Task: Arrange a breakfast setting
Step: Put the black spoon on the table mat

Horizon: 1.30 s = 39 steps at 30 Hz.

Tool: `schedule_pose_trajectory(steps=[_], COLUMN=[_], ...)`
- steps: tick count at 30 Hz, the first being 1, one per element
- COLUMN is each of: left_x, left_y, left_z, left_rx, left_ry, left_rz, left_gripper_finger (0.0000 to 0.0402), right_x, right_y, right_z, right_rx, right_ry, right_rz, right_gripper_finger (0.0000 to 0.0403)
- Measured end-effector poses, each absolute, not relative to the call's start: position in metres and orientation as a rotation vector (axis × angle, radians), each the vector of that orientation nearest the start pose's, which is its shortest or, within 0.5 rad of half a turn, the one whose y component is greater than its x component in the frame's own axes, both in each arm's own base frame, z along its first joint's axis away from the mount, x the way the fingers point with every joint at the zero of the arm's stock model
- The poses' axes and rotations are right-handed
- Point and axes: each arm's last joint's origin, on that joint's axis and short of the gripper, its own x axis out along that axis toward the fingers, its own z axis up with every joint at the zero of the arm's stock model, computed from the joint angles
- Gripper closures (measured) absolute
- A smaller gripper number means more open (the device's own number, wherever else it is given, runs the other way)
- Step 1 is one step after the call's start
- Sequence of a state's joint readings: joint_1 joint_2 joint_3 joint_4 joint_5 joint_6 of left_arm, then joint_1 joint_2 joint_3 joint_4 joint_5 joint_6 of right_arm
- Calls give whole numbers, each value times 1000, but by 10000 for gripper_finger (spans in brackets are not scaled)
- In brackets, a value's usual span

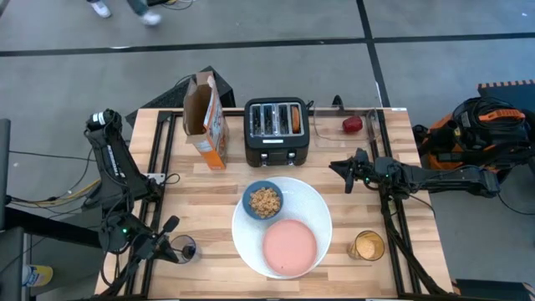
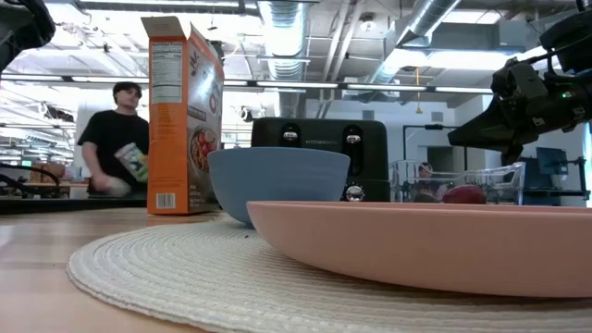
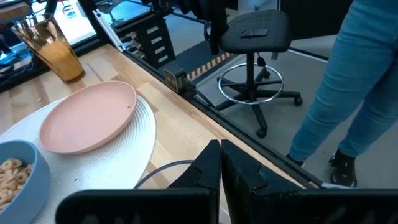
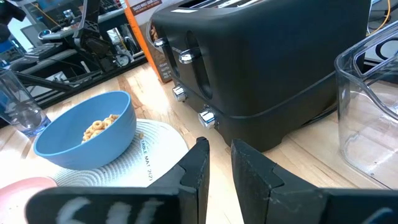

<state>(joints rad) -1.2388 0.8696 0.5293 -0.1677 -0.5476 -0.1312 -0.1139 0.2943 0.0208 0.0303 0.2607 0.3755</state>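
A large round white table mat lies at the table's middle near side. On it stand a small blue bowl with brown cereal and a small pink plate. A bagel half sticks up from a slot of the black toaster. A red fruit lies in a clear container at the far right. My left gripper is shut and empty over the near left, beside a clear glass. My right gripper is slightly open and empty, right of the toaster.
An orange cereal box stands left of the toaster. An amber cup with utensils stands near the right front. A person is in the room behind the table, and a person's legs stand close to the table's edge.
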Motion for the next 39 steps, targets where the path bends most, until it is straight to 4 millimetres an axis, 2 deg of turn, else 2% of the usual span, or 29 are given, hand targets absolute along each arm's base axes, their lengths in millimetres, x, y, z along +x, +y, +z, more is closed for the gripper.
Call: schedule_pose_trajectory(steps=[15, 22, 29, 34, 39], left_x=[74, 74, 70, 66, 61], left_y=[-165, -165, -162, -155, -148], left_z=[234, 235, 237, 241, 237], left_rx=[279, 229, 253, 212, 261], left_ry=[376, 382, 381, 399, 470], left_rz=[-613, -607, -641, -706, -752], left_gripper_finger=[398, 354, 307, 297, 297], right_x=[111, 111, 111, 111, 111], right_y=[-20, -20, -20, -20, -20], right_z=[149, 149, 149, 149, 149], right_rx=[351, 351, 351, 351, 351], right_ry=[171, 171, 171, 171, 171], right_rz=[-414, -414, -414, -414, -414], right_gripper_finger=[312, 312, 312, 312, 312])
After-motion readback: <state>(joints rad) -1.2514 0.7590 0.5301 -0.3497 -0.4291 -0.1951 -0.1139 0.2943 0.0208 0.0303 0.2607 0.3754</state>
